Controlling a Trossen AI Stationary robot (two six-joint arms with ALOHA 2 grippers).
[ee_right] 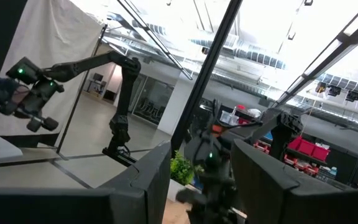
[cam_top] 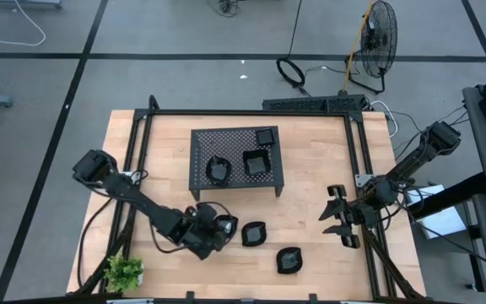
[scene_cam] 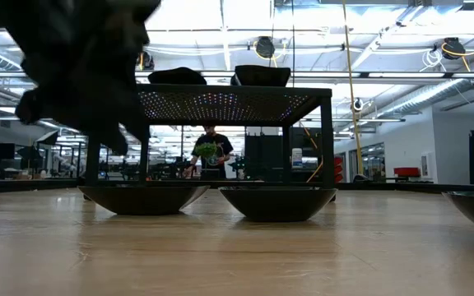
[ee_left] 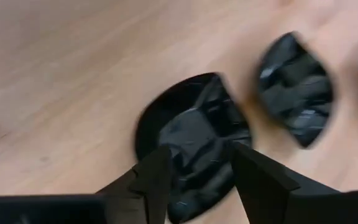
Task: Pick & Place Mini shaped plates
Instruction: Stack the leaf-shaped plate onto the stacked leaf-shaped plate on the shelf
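Across the middle of the high view lies the wooden table (cam_top: pixel 310 169), edged by a dark frame.

At upper centre stands the black perforated rack (cam_top: pixel 201 143). Three small black plates sit on top of it: a square one at the far right corner (cam_top: pixel 266 136), a square one near the middle (cam_top: pixel 254 162), and a round one toward the left (cam_top: pixel 218 171).

Left arm (cam_top: pixel 133 196) reaches from the left edge toward lower centre. Left gripper (cam_top: pixel 223 228) hangs directly over a round dish (ee_left: pixel 191 143) on the table, just below the rack. In the left wrist view its jaws are spread, one finger (ee_left: pixel 154 180) on each side of the dish's near rim; actual contact with the dish cannot be judged.

Right arm (cam_top: pixel 412 165) comes in from the right. Right gripper (cam_top: pixel 336 216) sits at the table's right side, well apart from every plate, jaws spread and empty.

Two more dishes lie on the table at lower centre: a wavy-edged one (cam_top: pixel 254 234) just right of the left gripper, and another (cam_top: pixel 289 260) further toward the lower right.

In the low view, two dishes rest side by side on the wood in front of the rack, the left one (scene_cam: pixel 144 198) and the right one (scene_cam: pixel 278 203), apart from each other.

Small green plant (cam_top: pixel 125 272) stands at the table's lower left corner.

Beyond the table in the low view, a person (scene_cam: pixel 211 156) is seen in the room.
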